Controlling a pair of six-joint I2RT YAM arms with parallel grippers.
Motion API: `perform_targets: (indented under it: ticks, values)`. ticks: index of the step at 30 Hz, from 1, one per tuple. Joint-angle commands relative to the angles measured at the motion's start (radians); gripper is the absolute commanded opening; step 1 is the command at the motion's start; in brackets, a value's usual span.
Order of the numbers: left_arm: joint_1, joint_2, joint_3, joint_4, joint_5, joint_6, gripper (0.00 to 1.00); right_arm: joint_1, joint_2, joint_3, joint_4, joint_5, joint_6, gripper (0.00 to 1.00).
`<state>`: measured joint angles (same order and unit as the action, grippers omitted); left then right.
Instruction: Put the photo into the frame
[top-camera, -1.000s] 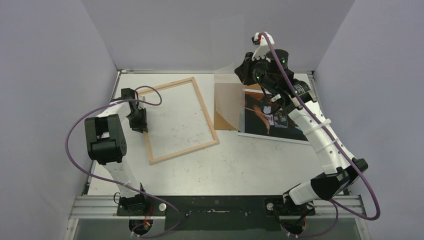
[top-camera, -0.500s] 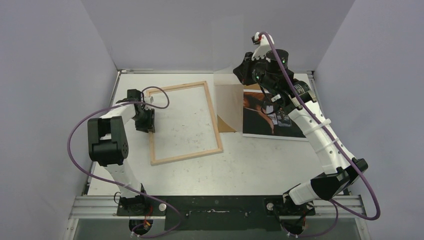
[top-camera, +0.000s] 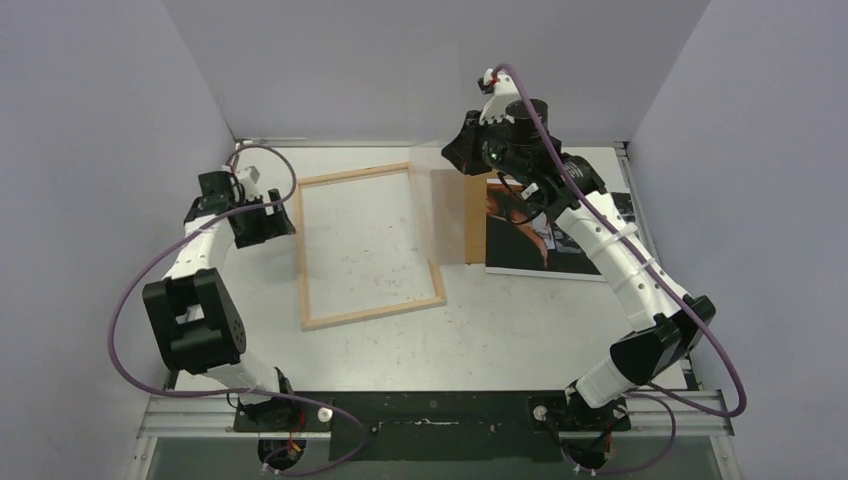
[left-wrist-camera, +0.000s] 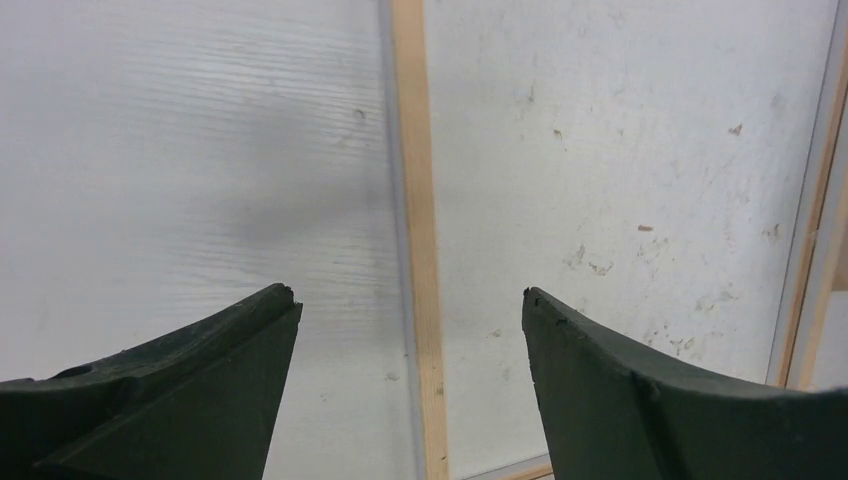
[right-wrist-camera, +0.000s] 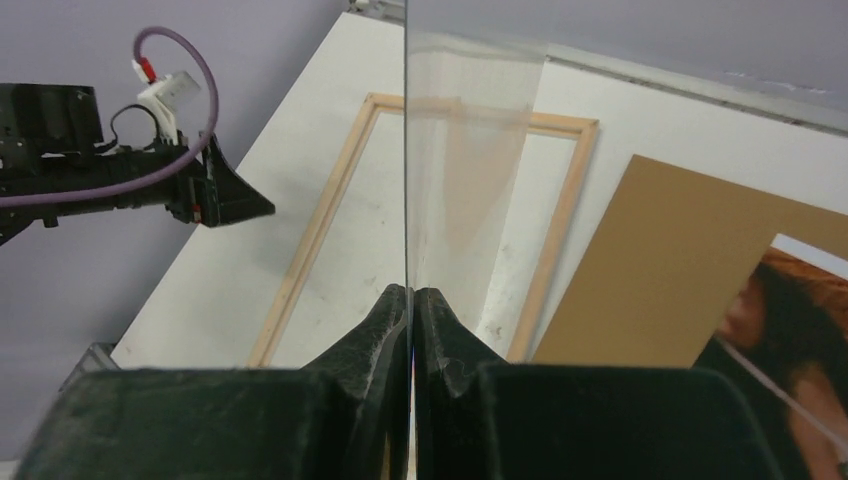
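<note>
The frame (top-camera: 372, 313) lies flat at mid-table with its pale wood back up. My left gripper (top-camera: 283, 228) is open just left of it. In the left wrist view the frame's left rail (left-wrist-camera: 420, 250) runs between the spread fingers (left-wrist-camera: 410, 295), touching neither. My right gripper (right-wrist-camera: 411, 292) is shut on the edge of a clear sheet (right-wrist-camera: 406, 150) and holds it upright above the frame's right rail (top-camera: 425, 215). The photo (top-camera: 565, 240) lies flat at the right, partly under the right arm (top-camera: 600, 235). Its corner shows in the right wrist view (right-wrist-camera: 800, 330).
A brown backing board (top-camera: 476, 222) lies between the frame and the photo, partly under the photo; it also shows in the right wrist view (right-wrist-camera: 660, 270). Grey walls close in the table on three sides. The arm bases stand at the near edge.
My left gripper has opened, let go of the frame's left rail and drawn back to the left. The frame turned a little beforehand. My right gripper has carried the clear sheet leftward.
</note>
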<state>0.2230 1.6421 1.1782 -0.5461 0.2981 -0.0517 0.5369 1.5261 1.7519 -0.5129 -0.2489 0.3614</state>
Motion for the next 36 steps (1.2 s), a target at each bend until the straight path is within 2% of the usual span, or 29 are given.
perform_targets:
  ticks: [1, 6, 11, 14, 20, 23, 28, 36]
  values:
    - [0.092, -0.119, -0.057, 0.165, 0.056, -0.138, 0.8, 0.048, 0.045, 0.071, 0.042, -0.068, 0.064, 0.0]
    - [0.096, -0.187, -0.115, 0.208, -0.077, -0.292, 0.81, 0.113, 0.124, 0.121, 0.103, -0.151, 0.204, 0.0]
    - [0.096, -0.192, -0.113, 0.101, -0.199, -0.336, 0.79, 0.122, 0.189, 0.103, 0.383, -0.286, 0.585, 0.0]
    - [0.097, -0.2, -0.096, 0.027, -0.304, -0.348, 0.79, 0.125, 0.248, 0.127, 0.442, -0.323, 0.723, 0.0]
    - [0.11, -0.224, -0.041, -0.122, -0.609, -0.372, 0.79, 0.129, 0.327, 0.167, 0.342, -0.319, 0.752, 0.0]
    - [0.128, -0.241, -0.028, -0.15, -0.707, -0.397, 0.79, 0.13, 0.391, 0.202, 0.282, -0.346, 0.755, 0.0]
    - [0.16, -0.272, -0.05, -0.118, -0.682, -0.44, 0.79, 0.136, 0.533, 0.287, 0.181, -0.417, 0.683, 0.0]
    - [0.161, -0.236, -0.038, -0.108, -0.603, -0.413, 0.78, 0.136, 0.595, 0.399, 0.263, -0.453, 0.74, 0.0]
